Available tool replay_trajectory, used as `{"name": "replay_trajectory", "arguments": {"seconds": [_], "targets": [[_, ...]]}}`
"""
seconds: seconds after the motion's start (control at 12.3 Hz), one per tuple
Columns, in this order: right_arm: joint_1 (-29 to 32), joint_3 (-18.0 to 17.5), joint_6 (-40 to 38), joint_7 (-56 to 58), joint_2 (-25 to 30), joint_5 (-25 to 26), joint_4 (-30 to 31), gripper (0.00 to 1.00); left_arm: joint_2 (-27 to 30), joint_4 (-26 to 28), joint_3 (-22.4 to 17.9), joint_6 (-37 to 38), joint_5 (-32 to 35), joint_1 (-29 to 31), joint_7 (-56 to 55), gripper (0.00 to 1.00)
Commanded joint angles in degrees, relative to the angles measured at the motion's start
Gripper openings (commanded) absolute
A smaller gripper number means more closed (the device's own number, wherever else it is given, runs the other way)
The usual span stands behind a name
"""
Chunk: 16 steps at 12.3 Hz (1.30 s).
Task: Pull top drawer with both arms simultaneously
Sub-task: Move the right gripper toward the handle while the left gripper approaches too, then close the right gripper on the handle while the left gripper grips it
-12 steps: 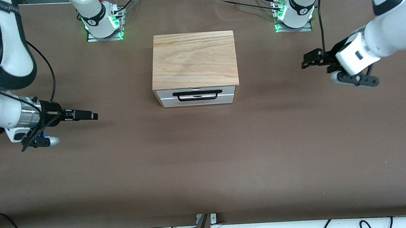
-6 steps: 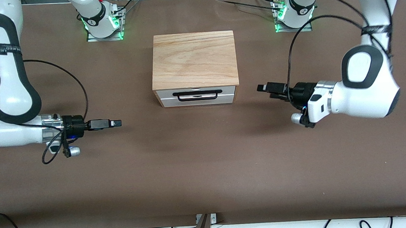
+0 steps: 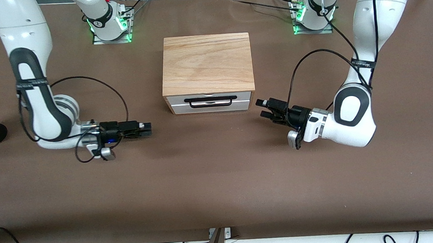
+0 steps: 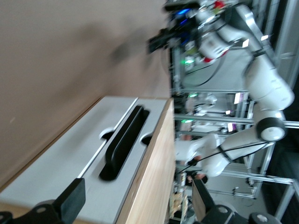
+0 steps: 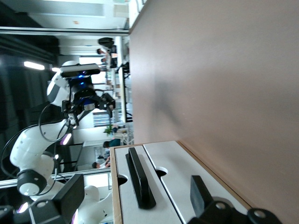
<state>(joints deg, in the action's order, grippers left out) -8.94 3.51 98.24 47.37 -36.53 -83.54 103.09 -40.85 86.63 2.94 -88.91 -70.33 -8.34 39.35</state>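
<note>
Both my grippers are closing in on the cabinet from the two ends of the table since the earlier frames, arms now folding low over the tabletop.

Front view: the cabinet (image 3: 207, 64) is sitting mid-table, its top drawer (image 3: 210, 102) facing the camera and fully shut. The black handle (image 3: 210, 101) is running lengthwise across the panel, end to end along the table. My left gripper (image 3: 265, 109) is hovering just off the cabinet's corner at the left arm's end, jaws spread wide, holding nothing. My right gripper (image 3: 147, 128) is hovering toward the right arm's end, also spread and empty, and standing close to the cabinet. So both are near to the handle.

Left wrist view: I'm looking along the drawer front (image 4: 77, 158), handle (image 4: 122, 142) seen nearly end-on between my open fingers (image 4: 72, 200), nothing between them.

Right wrist view: same picture mirrored, the handle (image 5: 140, 179) lying straight ahead between my open fingers (image 5: 70, 198).

Judgement: both grippers are needing to come in front of the panel, each taking one end of the handle, then pulling toward the camera together.
</note>
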Motion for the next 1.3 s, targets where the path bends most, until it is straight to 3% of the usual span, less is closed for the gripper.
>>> {"name": "replay_trajectory", "arguments": {"seconds": [0.0,0.24,0.33,0.49,0.65,0.81,1.06,1.14,1.22], "targets": [[-2.9,-0.2,0.2,3.8,0.9,-4.3,2.6,1.00,-4.9,-1.5,-0.4,-1.2,-6.9,-2.6,10.2,1.00],[-6.6,-0.3,0.0,5.4,0.8,-7.0,3.3,1.00,-6.3,3.5,-0.4,-5.6,-14.2,-5.6,17.2,0.98],[-7.4,-0.3,-0.2,5.4,0.5,-7.1,3.3,1.00,-6.8,5.0,-0.3,-5.7,-16.9,-6.7,18.0,0.93],[-9.1,-0.4,-1.0,6.2,-0.4,-7.1,3.3,1.00,-7.2,6.4,-0.4,-5.7,-18.9,-7.5,19.0,0.70],[-10.1,-0.4,-2.3,7.7,-1.3,-7.5,3.4,1.00,-7.0,8.5,-0.3,-5.0,-18.9,-7.0,19.0,0.60],[-11.1,-0.4,-2.8,9.8,-2.2,-9.3,4.6,1.00,-6.8,9.4,-0.3,-3.2,-18.9,-6.9,18.0,0.54],[-11.2,-0.4,-5.8,13.6,-4.3,-11.6,4.7,1.00,-5.8,11.2,0.0,-2.4,-18.9,-7.0,15.3,0.54],[-11.2,-0.4,-6.0,13.9,-4.3,-11.8,4.7,0.99,-5.9,11.2,0.2,-2.5,-19.0,-7.0,15.3,0.44],[-11.1,-0.4,-6.0,13.9,-4.3,-11.9,4.7,0.90,-6.0,11.0,0.2,-2.8,-19.1,-7.1,15.3,0.29]]}}
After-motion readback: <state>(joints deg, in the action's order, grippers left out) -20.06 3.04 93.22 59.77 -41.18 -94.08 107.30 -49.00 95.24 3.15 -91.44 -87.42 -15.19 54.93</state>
